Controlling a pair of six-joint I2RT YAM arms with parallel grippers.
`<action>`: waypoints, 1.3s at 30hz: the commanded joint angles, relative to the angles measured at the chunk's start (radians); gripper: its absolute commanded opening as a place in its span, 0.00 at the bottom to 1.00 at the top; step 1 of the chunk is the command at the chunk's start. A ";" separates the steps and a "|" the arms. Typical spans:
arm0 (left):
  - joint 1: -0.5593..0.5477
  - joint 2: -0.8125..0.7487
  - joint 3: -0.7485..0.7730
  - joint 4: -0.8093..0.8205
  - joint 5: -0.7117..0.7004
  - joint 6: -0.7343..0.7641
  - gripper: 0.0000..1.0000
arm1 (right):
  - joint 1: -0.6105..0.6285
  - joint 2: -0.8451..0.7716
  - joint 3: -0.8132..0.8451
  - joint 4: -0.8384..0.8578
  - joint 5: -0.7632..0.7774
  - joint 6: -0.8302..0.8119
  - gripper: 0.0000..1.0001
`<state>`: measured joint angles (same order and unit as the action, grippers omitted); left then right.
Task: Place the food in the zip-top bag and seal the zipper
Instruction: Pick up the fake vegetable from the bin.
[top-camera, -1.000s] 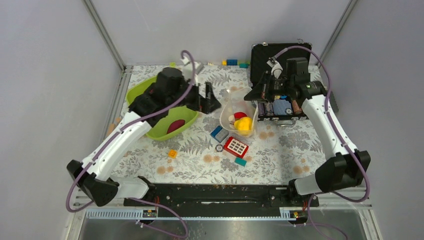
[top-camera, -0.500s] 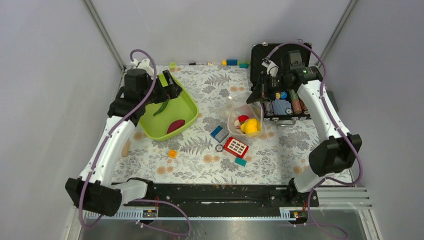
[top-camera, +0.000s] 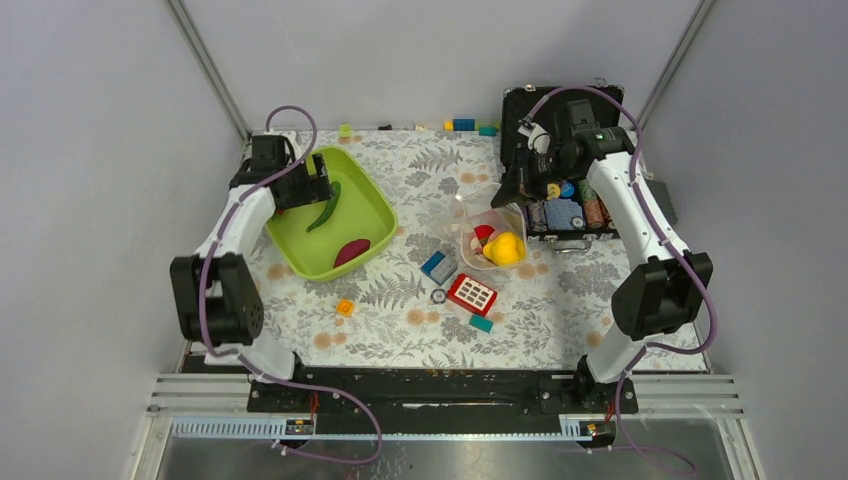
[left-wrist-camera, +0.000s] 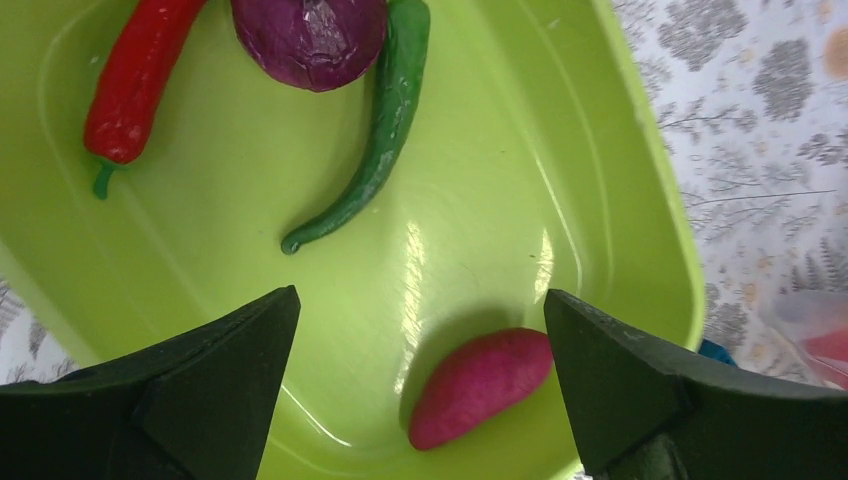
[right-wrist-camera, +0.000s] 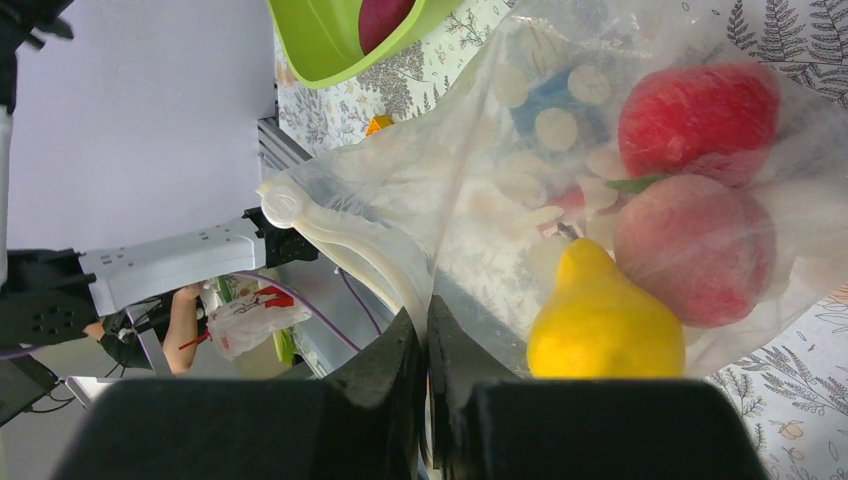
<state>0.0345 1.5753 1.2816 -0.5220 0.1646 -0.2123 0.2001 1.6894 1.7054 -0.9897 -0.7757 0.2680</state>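
Note:
The clear zip-top bag (top-camera: 488, 232) lies mid-table and also shows in the right wrist view (right-wrist-camera: 520, 170). It holds a yellow pear (right-wrist-camera: 600, 320), a pink peach (right-wrist-camera: 695, 245) and a red fruit (right-wrist-camera: 700, 105). My right gripper (right-wrist-camera: 425, 340) is shut on the bag's whitish zipper (right-wrist-camera: 345, 235) at the mouth edge and holds it up. My left gripper (left-wrist-camera: 420, 390) is open above the lime-green tub (top-camera: 330, 215). Below it lie a dark red piece (left-wrist-camera: 480, 385), a green chili (left-wrist-camera: 375, 130), a red chili (left-wrist-camera: 135, 80) and a purple onion (left-wrist-camera: 310, 40).
A black case (top-camera: 560, 160) with poker chips stands at the back right, beside my right arm. Loose blocks (top-camera: 438, 266), a red tile (top-camera: 472, 294) and a small orange block (top-camera: 344, 307) lie in front of the bag. More blocks (top-camera: 465, 125) line the back edge.
My left arm has swung left from beside the bag to over the tub's far left side. My right gripper has barely moved, with the bag's mouth in it.

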 joint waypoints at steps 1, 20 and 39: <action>0.010 0.115 0.058 0.050 0.068 0.095 0.91 | 0.009 0.009 0.043 0.015 -0.019 -0.001 0.10; -0.003 0.416 0.168 0.001 -0.065 0.080 0.64 | 0.009 -0.047 -0.025 0.050 -0.029 -0.001 0.11; -0.158 0.436 0.206 -0.047 -0.282 0.132 0.00 | 0.009 -0.114 -0.073 0.053 -0.013 0.008 0.12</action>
<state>-0.1062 2.0418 1.4693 -0.5598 -0.0753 -0.0830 0.2001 1.6279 1.6386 -0.9512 -0.7765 0.2691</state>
